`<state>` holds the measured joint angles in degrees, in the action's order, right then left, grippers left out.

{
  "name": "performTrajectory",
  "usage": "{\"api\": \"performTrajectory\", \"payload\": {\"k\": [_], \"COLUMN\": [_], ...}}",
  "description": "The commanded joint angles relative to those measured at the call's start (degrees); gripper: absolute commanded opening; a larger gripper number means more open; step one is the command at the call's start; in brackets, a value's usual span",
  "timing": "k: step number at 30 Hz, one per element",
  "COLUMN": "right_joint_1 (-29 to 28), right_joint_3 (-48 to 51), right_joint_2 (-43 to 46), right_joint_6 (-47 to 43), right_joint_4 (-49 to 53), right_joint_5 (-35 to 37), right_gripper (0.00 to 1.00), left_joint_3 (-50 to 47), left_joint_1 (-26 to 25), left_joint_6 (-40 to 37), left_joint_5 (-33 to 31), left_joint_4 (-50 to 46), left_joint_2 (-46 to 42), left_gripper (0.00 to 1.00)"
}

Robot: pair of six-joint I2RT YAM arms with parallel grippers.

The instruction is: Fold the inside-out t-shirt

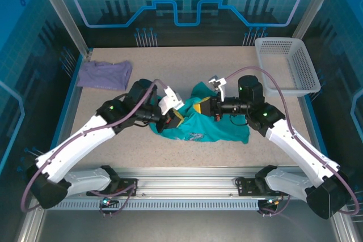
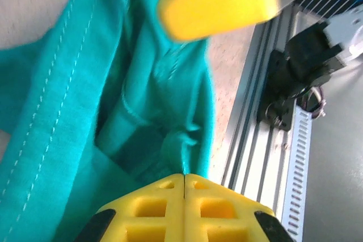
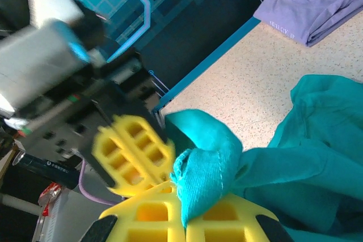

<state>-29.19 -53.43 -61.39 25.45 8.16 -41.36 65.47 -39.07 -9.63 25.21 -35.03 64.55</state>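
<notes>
Far left on the speckled table (image 1: 170, 60), up near the back corner, a lavender shirt (image 1: 105, 75) lies folded, well apart from everything else.

Next comes the left gripper (image 1: 177, 118), reaching in high toward the middle of the table. From its wrist camera its two yellow fingers (image 2: 221, 213) are pressed flat together with only a thin seam between them. A pucker of cloth gathers right into that seam at the tips, so the jaws look clamped on a fold of the teal t-shirt (image 1: 210, 130). The rest of the cloth spreads up and to the left of the tips, a stitched hem running diagonally across it. The metal rail (image 1: 187, 185) at the table's near edge passes just to the right in that view.

The teal t-shirt itself sits bunched in the middle of the table between the two grippers. Its bulk spreads toward the near edge and out to the right, with a bit of white print showing on top.

The right gripper (image 1: 198, 107) faces the left one, very near it, over the heap's far side. In its wrist view a rolled wad of teal cloth sits squeezed between its closed yellow fingers (image 3: 238, 216) and bulges up over the tips, while the rest of the garment hangs off to the right.

Far right, at the back, a white mesh basket (image 1: 289, 66) stands clear of the cloth.
</notes>
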Motion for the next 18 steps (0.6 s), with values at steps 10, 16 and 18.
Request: {"api": "performTrajectory", "payload": {"k": [10,16,18], "right_joint_1": [-0.7,-0.3,-0.2], "right_joint_3": [0.7,0.4,0.2], "right_joint_2": [0.4,-0.6,-0.5], "right_joint_6": [2.8,4.2,3.9], "right_joint_4": [0.5,3.4,4.6], "right_joint_5": [3.7,8.3,9.4], "right_gripper": [0.09,0.21,0.28], "left_joint_3": [-5.0,-5.7,-5.5], "left_joint_1": [0.7,-2.2,-3.5], "left_joint_6": [3.7,-3.7,-4.4], "left_joint_5": [7.8,5.5,4.4], "left_joint_4": [10.3,3.0,2.0], "left_joint_2": [-8.0,-7.6,-6.5], "left_gripper": [0.0,0.0,0.0]}}
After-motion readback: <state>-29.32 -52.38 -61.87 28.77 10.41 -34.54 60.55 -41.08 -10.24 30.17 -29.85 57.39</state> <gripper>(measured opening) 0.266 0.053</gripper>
